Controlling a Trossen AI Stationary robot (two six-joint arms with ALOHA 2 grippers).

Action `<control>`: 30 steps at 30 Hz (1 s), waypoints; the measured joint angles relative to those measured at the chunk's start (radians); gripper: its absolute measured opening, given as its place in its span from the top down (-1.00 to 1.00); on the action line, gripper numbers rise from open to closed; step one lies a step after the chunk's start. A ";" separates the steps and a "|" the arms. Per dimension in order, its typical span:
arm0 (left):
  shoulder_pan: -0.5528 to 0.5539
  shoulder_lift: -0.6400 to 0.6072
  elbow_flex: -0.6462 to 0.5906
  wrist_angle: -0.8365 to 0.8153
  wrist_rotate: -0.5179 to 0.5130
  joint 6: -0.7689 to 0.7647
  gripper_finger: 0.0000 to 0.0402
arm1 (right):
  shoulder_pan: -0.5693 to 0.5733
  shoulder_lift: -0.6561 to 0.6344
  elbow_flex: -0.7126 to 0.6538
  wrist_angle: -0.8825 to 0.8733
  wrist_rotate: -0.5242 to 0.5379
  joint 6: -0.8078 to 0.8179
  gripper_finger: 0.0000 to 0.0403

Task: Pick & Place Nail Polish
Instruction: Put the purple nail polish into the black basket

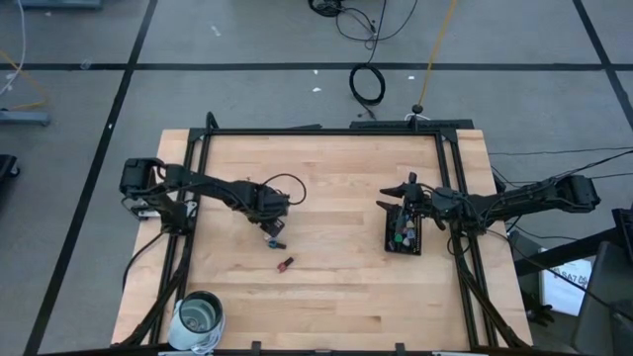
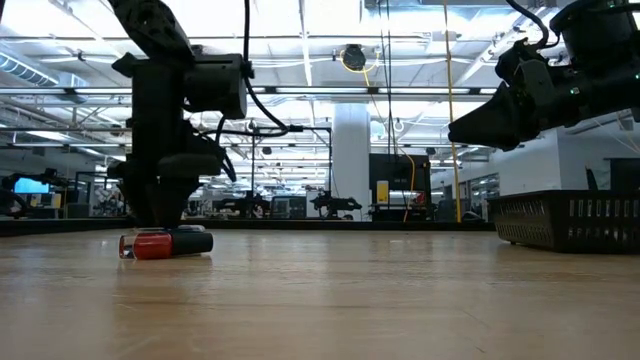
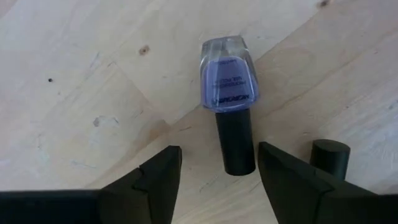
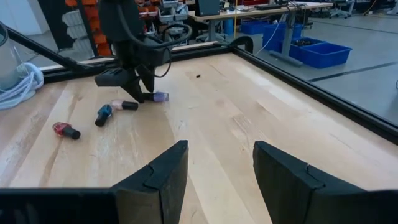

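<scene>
Judging from how things are lying, the sorting is looking well underway but not finished: several nail polish bottles are sitting in the black tray (image 1: 389,237) on the right side of the table, while four are still lying loose on the wooden table (image 1: 336,297).

Starting at the left, the large glass jar (image 1: 198,321) is standing at the near left corner, well apart from the work. The left gripper (image 3: 217,168) is hanging low over the purple nail polish bottle (image 3: 226,74), its fingers parted and standing on either side of the bottle's dark cap without pressing it; the bottle is lying flat on the wood, not held. Just beside it, the right wrist view is showing a pink bottle (image 4: 122,105) and a teal bottle (image 4: 103,114), and the red bottle (image 1: 286,264) is lying a little nearer the front edge.

Moving right, a broad stretch of bare wood is separating these bottles from the tray, so the carrying path is looking open. The right gripper (image 4: 219,171) is waiting above the tray, fingers spread and holding nothing.

The raised black frame is bordering the table, and the loose bottles are lying well inside it. The crowding of three bottles under the left gripper is likely the tightest spot.
</scene>
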 joint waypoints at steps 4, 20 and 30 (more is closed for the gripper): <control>0.025 0.001 -0.001 0.022 0.014 0.046 -0.05 | 0.000 0.000 0.000 0.000 0.001 -0.006 0.15; 0.078 0.002 -0.002 0.100 0.035 0.099 0.37 | 0.000 0.000 0.000 -0.001 0.000 -0.004 0.15; 0.068 0.002 -0.002 0.109 0.033 0.162 0.77 | 0.000 0.000 0.000 -0.008 -0.007 0.013 0.15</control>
